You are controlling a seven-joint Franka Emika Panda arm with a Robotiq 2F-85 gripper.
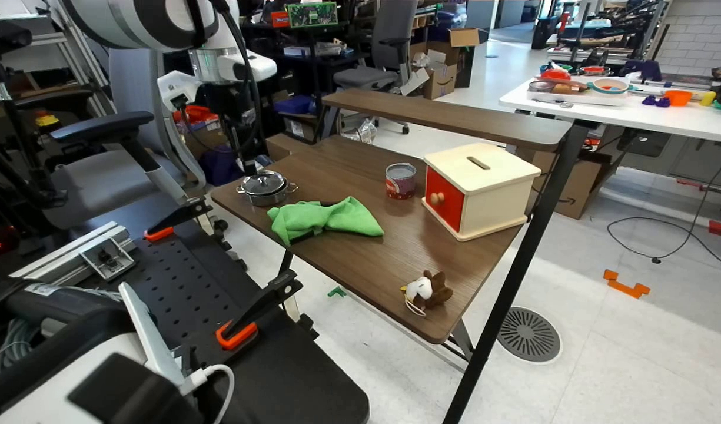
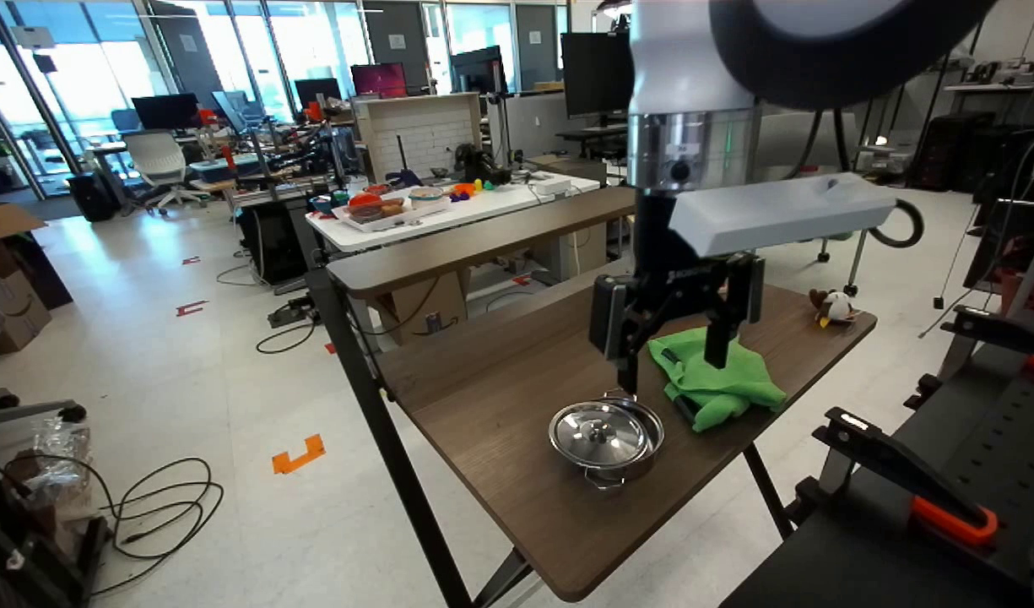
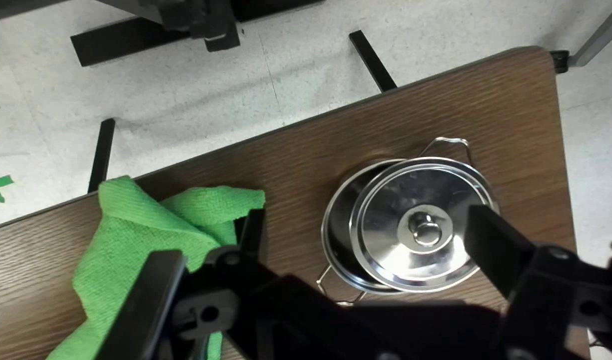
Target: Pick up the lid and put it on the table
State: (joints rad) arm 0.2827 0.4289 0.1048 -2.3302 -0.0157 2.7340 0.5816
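The table (image 2: pixel 517 363), brown and wood-grained, ends near the pot (image 3: pixel 344 235) on two sides, those edges meeting in a rounded corner. The pale wooden box (image 1: pixel 484 197), red-fronted, stands well apart from the pot, mostly bare top between them. My gripper (image 2: pixel 672 365) hangs above and near the pot, jaws spread and released. Across a bare strip from the pot lies the fuzzy, rumpled green cloth (image 3: pixel 141 235). The polished, knobbed round metal lid (image 3: pixel 420 225) sits off-centre on the pot, leaving a crescent uncovered.
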